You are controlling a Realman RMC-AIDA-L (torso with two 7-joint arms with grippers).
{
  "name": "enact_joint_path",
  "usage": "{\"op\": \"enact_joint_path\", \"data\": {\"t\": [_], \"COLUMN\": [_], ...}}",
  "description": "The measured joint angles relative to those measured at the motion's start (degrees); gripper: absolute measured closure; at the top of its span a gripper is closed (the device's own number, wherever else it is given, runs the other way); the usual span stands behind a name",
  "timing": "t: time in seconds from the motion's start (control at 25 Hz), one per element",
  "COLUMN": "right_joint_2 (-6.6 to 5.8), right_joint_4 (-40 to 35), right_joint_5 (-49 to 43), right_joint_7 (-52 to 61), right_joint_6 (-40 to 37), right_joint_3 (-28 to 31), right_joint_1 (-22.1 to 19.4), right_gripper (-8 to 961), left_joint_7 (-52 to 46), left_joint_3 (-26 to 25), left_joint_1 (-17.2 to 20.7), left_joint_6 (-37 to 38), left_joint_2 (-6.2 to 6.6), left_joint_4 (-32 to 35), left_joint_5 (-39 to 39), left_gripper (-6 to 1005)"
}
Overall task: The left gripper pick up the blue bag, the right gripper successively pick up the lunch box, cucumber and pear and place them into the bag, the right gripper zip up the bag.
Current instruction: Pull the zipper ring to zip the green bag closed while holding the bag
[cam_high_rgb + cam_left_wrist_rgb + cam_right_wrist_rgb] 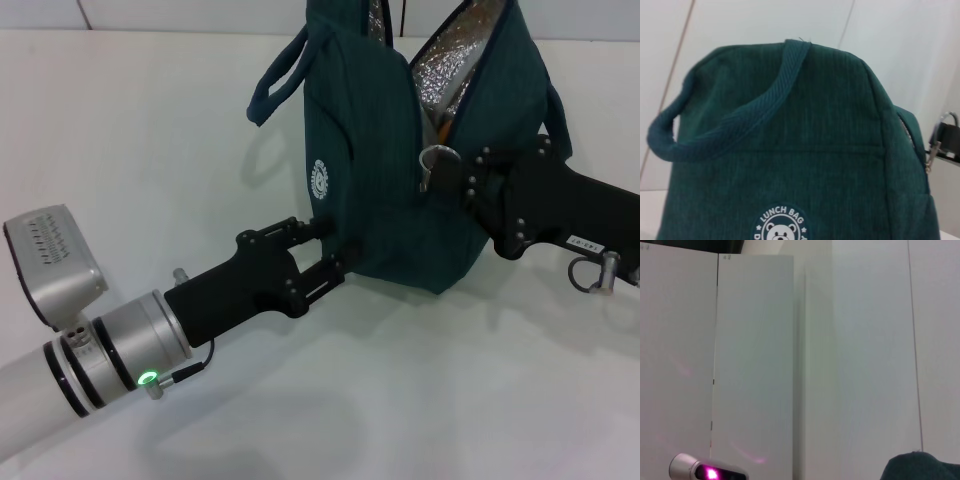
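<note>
**Teal lunch bag held upright between two black grippers**

Teal fabric fills the centre of the head view: the blue bag (375,150) stands upright on a white worktop (150,150), its top unzipped and spread wide so the silver foil lining (455,55) shows inside.

At the lower left of the frame, a pale arm with a silver-grey wrist and a small green light reaches diagonally up to the bag. Its end, the left gripper (335,250), meets the bag's lower left side, one finger above the other, pressed against the fabric; it is still mostly open, just starting to close on the bag's side. Just above it sits the round white logo (319,176), and one loop handle (278,78) droops off the bag's upper left.

At the open front edge, the ring-pull zipper (438,158) hangs at centre right. The right gripper (448,180) comes in from the right edge of the frame and sits right at this ring; its fingers are clamped on it. A sliver of orange (440,128) shows inside the opening, just above the ring.

The left wrist view shows the bag's side close up, with its handle and logo.
</note>
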Motion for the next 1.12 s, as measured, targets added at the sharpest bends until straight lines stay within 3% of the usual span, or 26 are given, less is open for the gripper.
{"op": "enact_joint_path", "data": {"t": [0.48, 0.84, 1.12], "right_joint_2": [0.00, 0.00, 0.01], "right_joint_4": [0.0, -0.3, -0.6], "right_joint_5": [0.2, 1.4, 2.8], "right_joint_7": [0.1, 1.3, 1.7], "right_joint_6": [0.4, 0.3, 0.3], "right_joint_3": [0.0, 0.0, 0.3], "right_joint_1": [0.3, 0.4, 0.7], "right_gripper": [893, 890, 888], "left_joint_7": [0.0, 0.0, -0.2], "left_joint_3": [0.2, 1.2, 6.8], "left_joint_1": [-0.6, -0.6, -0.6], "left_joint_6": [0.0, -0.7, -0.6], "left_joint_2": [0.16, 0.26, 0.44], "left_joint_4": [0.1, 0.0, 0.6], "left_joint_5": [2.7, 3.0, 3.0], "left_gripper": [730, 834, 858]}}
